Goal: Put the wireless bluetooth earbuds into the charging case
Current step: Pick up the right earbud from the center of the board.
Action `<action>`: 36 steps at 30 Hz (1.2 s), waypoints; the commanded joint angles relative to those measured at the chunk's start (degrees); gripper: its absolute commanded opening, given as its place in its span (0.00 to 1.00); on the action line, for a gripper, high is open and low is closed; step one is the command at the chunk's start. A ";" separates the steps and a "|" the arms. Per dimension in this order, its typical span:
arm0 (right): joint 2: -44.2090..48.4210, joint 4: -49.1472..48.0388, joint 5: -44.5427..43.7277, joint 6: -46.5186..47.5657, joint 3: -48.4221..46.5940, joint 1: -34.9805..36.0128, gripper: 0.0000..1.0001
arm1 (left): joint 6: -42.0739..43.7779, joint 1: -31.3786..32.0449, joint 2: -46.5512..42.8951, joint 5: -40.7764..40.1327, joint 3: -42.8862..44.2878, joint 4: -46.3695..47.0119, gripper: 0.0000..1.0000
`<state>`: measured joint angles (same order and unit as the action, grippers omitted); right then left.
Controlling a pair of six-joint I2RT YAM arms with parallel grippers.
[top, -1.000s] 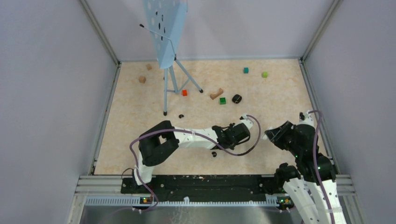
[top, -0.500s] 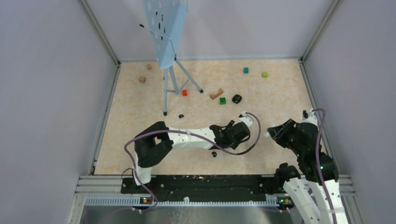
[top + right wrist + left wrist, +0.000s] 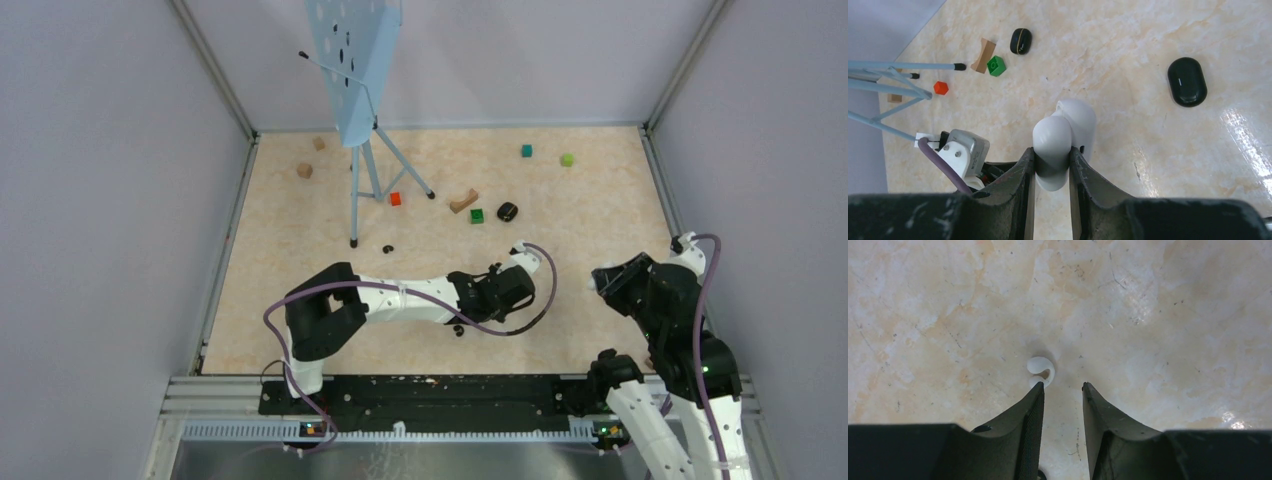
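Left wrist view. Ana: the left gripper (image 3: 1063, 390) hangs low over the marbled table (image 3: 1158, 305), fingers apart, nothing between them.

Ben: And the white earbud (image 3: 1040, 371)?

Ana: A small curled piece, lying on the table right at the tip of the left-hand finger and outside the gap. Touching or just clear, too close to call.

Ben: Over on the right wrist camera, the right gripper (image 3: 1052, 155) is clamped on the white charging case (image 3: 1075, 120), one finger on each side. Two rounded lobes show; whether the lid is up cannot be told.

Ana: What lies beyond it?

Ben: A black oval pod (image 3: 1187, 81) on the table off to the right. Farther out sits a second black pod (image 3: 1021, 41), beside a green block (image 3: 996, 65) and a wooden block (image 3: 983, 54). A red block (image 3: 940, 88) lies by the legs of the music stand (image 3: 883, 82).

Ana: From the top camera the two grippers are well apart. One black earbud (image 3: 458, 329) lies just on the near side of the left gripper, and another black bud (image 3: 388, 249) lies close to a stand foot.
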<state>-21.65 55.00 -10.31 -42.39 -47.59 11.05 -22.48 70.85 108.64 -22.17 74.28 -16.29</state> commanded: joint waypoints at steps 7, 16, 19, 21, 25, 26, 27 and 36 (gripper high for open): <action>-0.04 -0.62 -0.49 0.83 -1.43 -0.49 0.00 | -2.04 0.17 2.79 -3.38 -0.19 1.26 0.39; 1.48 -1.46 0.98 -0.22 -0.07 -0.48 0.00 | -1.87 -0.31 4.34 -3.47 0.49 1.70 0.37; 2.32 -1.71 1.23 -0.32 0.13 -0.45 0.00 | -1.93 -0.44 4.78 -3.66 0.52 1.53 0.37; 2.41 -1.53 1.17 -0.33 0.13 -0.42 0.00 | -2.12 -0.60 4.71 -3.75 0.23 1.73 0.37; 2.44 -1.37 1.22 -0.27 0.29 -0.43 0.00 | -2.13 -1.20 4.90 -3.65 0.25 1.76 0.37; 2.46 -1.39 1.25 -0.26 0.23 -0.43 0.00 | -2.33 -1.38 4.96 -3.66 0.41 1.37 0.37; 2.39 -1.42 1.29 -0.17 0.22 -0.48 0.00 | -2.38 -1.53 4.99 -3.67 0.46 1.28 0.36; 2.10 -2.04 1.63 0.19 0.61 -0.50 0.00 | -1.98 -1.99 4.22 -5.70 0.14 0.67 0.30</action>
<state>-19.64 55.66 -9.10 -42.57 -47.24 11.05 -24.12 69.08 112.79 -26.44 73.71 -15.64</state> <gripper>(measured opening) 0.240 0.313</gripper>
